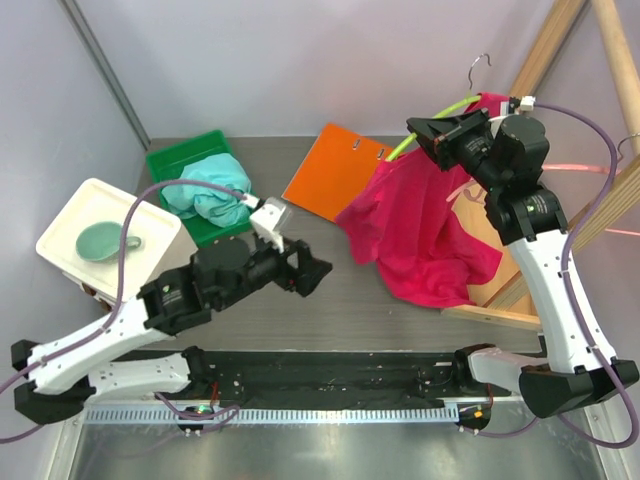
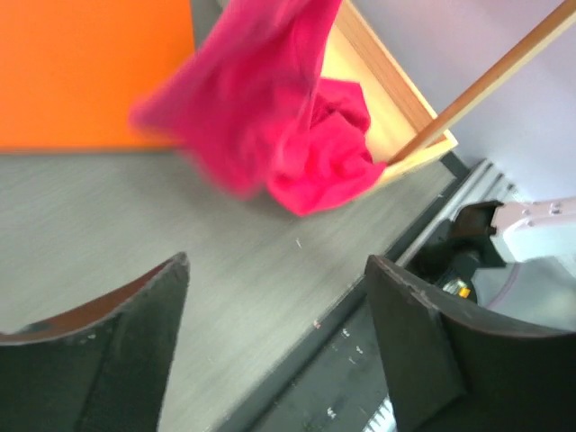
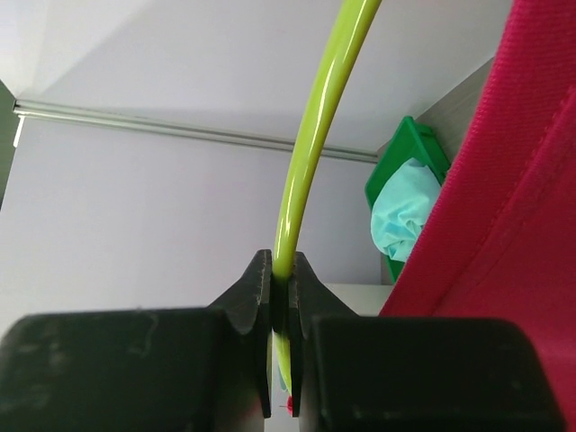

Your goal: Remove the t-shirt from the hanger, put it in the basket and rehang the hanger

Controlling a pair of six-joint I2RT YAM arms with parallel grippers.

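Seen from the overhead camera, the pink t-shirt [image 1: 420, 225] hangs at the right of the counter [image 1: 330, 320] from a yellow-green hanger [image 1: 450, 108]. Its lower folds slump onto the counter and against the base of a wooden frame [image 1: 500, 312]. The right gripper [image 1: 418, 133] is raised at the hanger's left arm, with the cloth just beside it. An orange folder [image 1: 335, 170] lies flat behind the t-shirt, touching its left edge. Farther left, a green tray [image 1: 175, 160] holds a bunched teal cloth [image 1: 205, 195], and a white box [image 1: 70, 235] carries a pale green cup [image 1: 100, 240]. The left gripper [image 1: 318, 275] hovers high over the middle of the counter, well apart from the t-shirt. No writing on any of these things is large enough to read. Through the left wrist camera, the left gripper [image 2: 277, 265] has its jaws spread wide with only bare counter [image 2: 135, 216] between them. Beyond them are the blurred t-shirt [image 2: 279, 117], the orange folder [image 2: 90, 72] and the wooden frame [image 2: 387, 99]. Through the right wrist camera, the right gripper [image 3: 280, 270] has its jaws pressed together, pinching the thin hanger [image 3: 315, 135], which curves up out of them. The t-shirt [image 3: 504, 252] fills the right side, just beside the jaws. The green tray [image 3: 409, 148] and teal cloth [image 3: 405, 220] show small in the background.
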